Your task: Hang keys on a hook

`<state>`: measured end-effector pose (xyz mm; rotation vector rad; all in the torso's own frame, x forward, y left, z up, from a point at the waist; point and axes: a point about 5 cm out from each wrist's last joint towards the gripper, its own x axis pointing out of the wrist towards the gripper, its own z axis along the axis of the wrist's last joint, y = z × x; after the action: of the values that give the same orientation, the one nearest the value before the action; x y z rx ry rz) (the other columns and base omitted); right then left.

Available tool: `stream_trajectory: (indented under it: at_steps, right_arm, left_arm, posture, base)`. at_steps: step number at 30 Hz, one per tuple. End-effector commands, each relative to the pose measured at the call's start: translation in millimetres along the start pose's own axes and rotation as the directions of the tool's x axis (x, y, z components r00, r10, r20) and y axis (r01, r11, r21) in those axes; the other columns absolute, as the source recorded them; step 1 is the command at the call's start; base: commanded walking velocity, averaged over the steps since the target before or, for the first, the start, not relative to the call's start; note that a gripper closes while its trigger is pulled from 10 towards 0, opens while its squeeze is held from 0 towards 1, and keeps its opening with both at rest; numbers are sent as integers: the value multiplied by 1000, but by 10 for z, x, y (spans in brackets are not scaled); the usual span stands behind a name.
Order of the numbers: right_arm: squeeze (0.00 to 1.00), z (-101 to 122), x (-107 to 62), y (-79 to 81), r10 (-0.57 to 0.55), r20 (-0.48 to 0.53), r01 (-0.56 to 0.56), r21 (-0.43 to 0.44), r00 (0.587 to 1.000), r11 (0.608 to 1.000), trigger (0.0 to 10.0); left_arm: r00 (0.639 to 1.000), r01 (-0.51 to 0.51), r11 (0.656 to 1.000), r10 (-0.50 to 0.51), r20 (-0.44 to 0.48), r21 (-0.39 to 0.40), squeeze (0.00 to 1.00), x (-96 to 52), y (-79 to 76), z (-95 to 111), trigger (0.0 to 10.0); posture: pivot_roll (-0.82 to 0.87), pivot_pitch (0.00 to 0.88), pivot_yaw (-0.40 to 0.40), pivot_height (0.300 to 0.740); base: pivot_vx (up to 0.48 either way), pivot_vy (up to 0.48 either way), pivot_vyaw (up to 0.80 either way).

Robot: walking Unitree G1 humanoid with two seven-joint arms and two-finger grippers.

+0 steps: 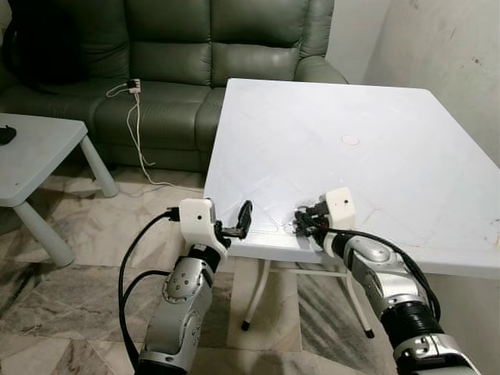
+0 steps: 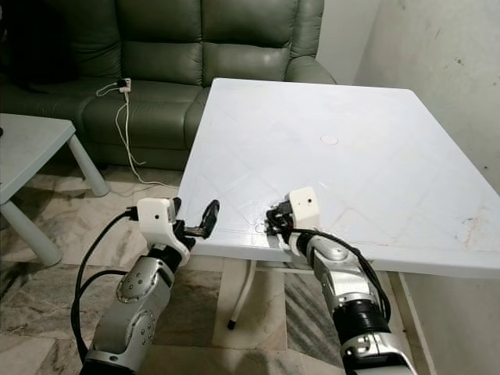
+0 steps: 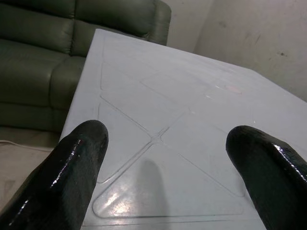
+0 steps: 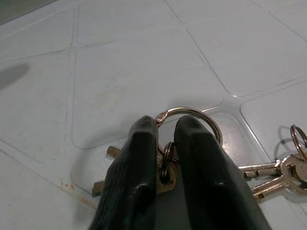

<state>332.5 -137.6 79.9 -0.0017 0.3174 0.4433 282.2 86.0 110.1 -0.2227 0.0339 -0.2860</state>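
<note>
Right wrist view has the right gripper jaws pinched on the keys atop the table.

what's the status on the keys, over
Right gripper shut on keys at the near edge of the white table. Left gripper open, over the table corner. No hook seen.

White table, green sofa, marbled floor

The table is white with embossed diagonal lines; the sofa dark green; the keys brassy on a silver ring; the floor grey-brown marbled.
</note>
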Motion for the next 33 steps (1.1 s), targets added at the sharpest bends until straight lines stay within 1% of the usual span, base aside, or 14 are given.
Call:
stream_trajectory:
  at_steps: [1,2,3,9,17,23,26,27,29,31,33]
  right_arm:
    - [0,26,-24,-62,-21,6,21,-1,1000,1000,1020]
    - [0,22,-23,-64,-25,3,25,0,1000,1000,824]
    - [0,20,-23,-65,-30,1,30,3,1000,1000,0]
    - [0,24,-26,-77,-26,6,26,-15,1000,1000,0]
    - [0,29,-34,-75,-19,14,19,-16,1000,1000,0]
    - [0,125,-25,-75,-31,89,28,34,996,999,0]
    - [0,234,-32,-34,-20,192,6,72,981,997,0]
    - [0,307,-43,7,-3,258,-23,97,966,995,0]
    - [0,388,-59,50,6,331,-52,130,944,990,0]
    - [0,433,-65,60,-1,367,-51,132,930,990,0]
    - [0,502,-78,69,-14,422,-57,156,907,986,0]
  left_arm:
    - [1000,24,999,-23,21,-45,0,43,-152,47,10000]
    - [999,25,999,-24,21,-45,0,43,-154,46,10000]
    - [999,26,999,-25,20,-46,0,42,-154,46,10000]
    - [1000,23,999,-22,18,-47,0,41,-156,41,10000]
    - [1000,20,999,-19,17,-51,0,35,-156,38,10000]
    - [1000,19,998,-18,17,-53,0,41,-164,35,10000]
    - [1000,16,998,-15,19,-60,0,49,-161,39,10000]
    - [1000,16,998,-15,21,-61,0,56,-164,44,10000]
    - [1000,16,998,-15,24,-62,0,65,-165,51,10000]
    - [1000,18,998,-17,26,-59,0,71,-167,54,10000]
    - [999,19,998,-17,29,-59,0,81,-162,61,10000]
  posture:
    - [5,12,-66,740]
    - [5,14,-66,740]
    - [4,14,-66,740]
    - [6,17,-68,740]
    - [5,18,-70,740]
    - [6,14,-73,740]
    - [7,8,-74,740]
    - [9,4,-74,740]
    - [9,1,-74,740]
    - [10,0,-73,740]
    - [9,0,-70,740]
  base:
    - [0,0,0]
    - [0,0,0]
    - [0,0,0]
    - [0,0,0]
    - [0,0,0]
    - [0,0,0]
    - [0,0,0]
    - [0,0,0]
    - [0,0,0]
    - [0,0,0]
    - [0,0,0]
